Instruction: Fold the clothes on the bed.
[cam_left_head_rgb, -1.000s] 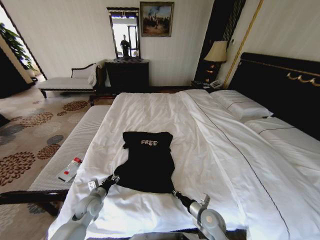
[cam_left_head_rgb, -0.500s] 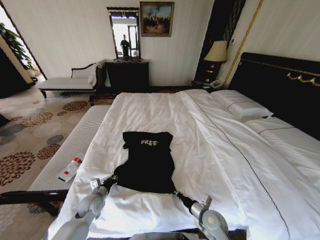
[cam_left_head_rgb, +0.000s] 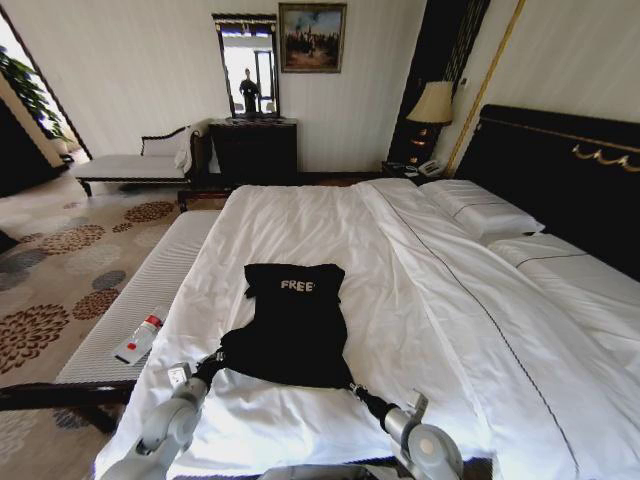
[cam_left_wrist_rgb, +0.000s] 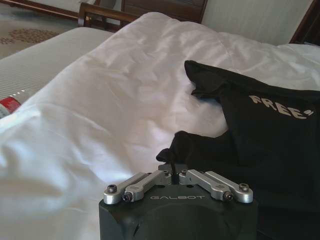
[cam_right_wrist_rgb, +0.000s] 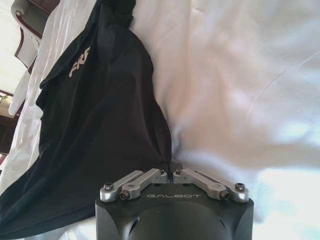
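The clothes are one black T-shirt (cam_left_head_rgb: 292, 325) with white "FREE!" lettering, lying on the white bed (cam_left_head_rgb: 400, 260), its short sleeves sticking out at the sides and its hem toward me. My left gripper (cam_left_head_rgb: 217, 357) is shut on the hem's left corner, and the cloth bunches at the fingers (cam_left_wrist_rgb: 172, 167). My right gripper (cam_left_head_rgb: 352, 388) is shut on the hem's right corner (cam_right_wrist_rgb: 169, 167). Both corners are lifted a little off the sheet, and the hem is stretched between them. The black T-shirt (cam_left_wrist_rgb: 270, 135) fills the right side of the left wrist view, and the black T-shirt (cam_right_wrist_rgb: 95, 125) spreads away from the right wrist.
A grey bench (cam_left_head_rgb: 140, 300) runs along the bed's left side with a red-and-white bottle (cam_left_head_rgb: 141, 336) on it. Pillows (cam_left_head_rgb: 480, 210) and a dark headboard (cam_left_head_rgb: 570, 180) are at the right. A dresser (cam_left_head_rgb: 255, 150), chaise (cam_left_head_rgb: 135, 165) and lamp (cam_left_head_rgb: 433, 105) stand beyond.
The left gripper has shut on its hem corner, and both grippers have moved up a little. The shirt's upper part has stayed in place.
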